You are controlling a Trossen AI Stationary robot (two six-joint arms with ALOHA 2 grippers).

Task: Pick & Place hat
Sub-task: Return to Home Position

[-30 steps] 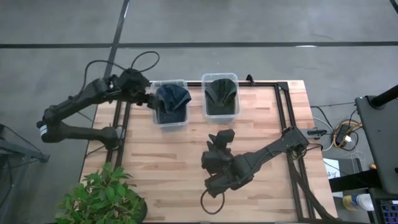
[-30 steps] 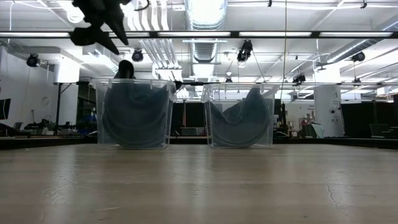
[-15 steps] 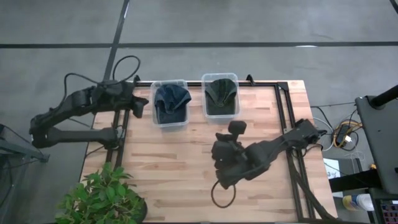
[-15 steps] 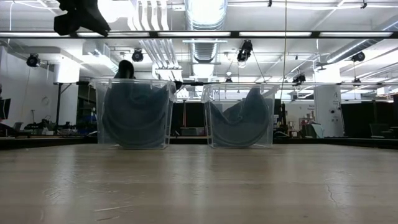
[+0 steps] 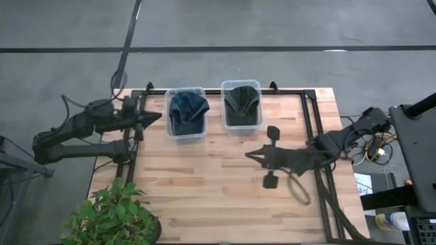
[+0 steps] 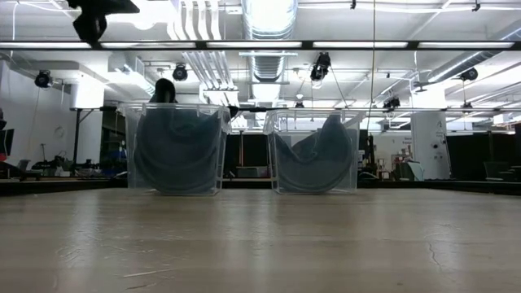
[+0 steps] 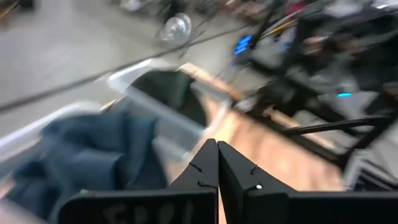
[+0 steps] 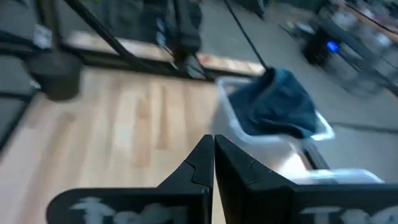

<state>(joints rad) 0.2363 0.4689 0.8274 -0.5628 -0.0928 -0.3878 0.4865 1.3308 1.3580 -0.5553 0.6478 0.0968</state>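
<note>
Two clear bins stand at the table's far side. The left bin (image 5: 185, 129) holds a blue hat (image 5: 188, 109), which also shows as the blue hat (image 7: 93, 155) in the left wrist view. The right bin (image 5: 241, 124) holds a dark green hat (image 5: 241, 102). My left gripper (image 5: 157, 116) hovers shut just left of the blue hat's bin, pointing at it, with nothing in it. My right gripper (image 5: 249, 155) is shut and bare over the table's middle right, pointing toward the left edge. In the low view both bins (image 6: 175, 146) rest on the tabletop.
A potted plant (image 5: 112, 214) stands at the near left corner. Black frame rails (image 5: 315, 129) run along the table's right side and a rail (image 5: 133, 136) along its left. A cable loop (image 5: 298, 187) hangs off my right arm. Bare wood (image 5: 197, 177) spreads in front of the bins.
My left gripper has drawn back from the blue hat's bin toward the table's left edge, and its fingers have shut. My right arm has turned its gripper to point toward the table's left edge and stretched out level. Both hats stay in their bins.
</note>
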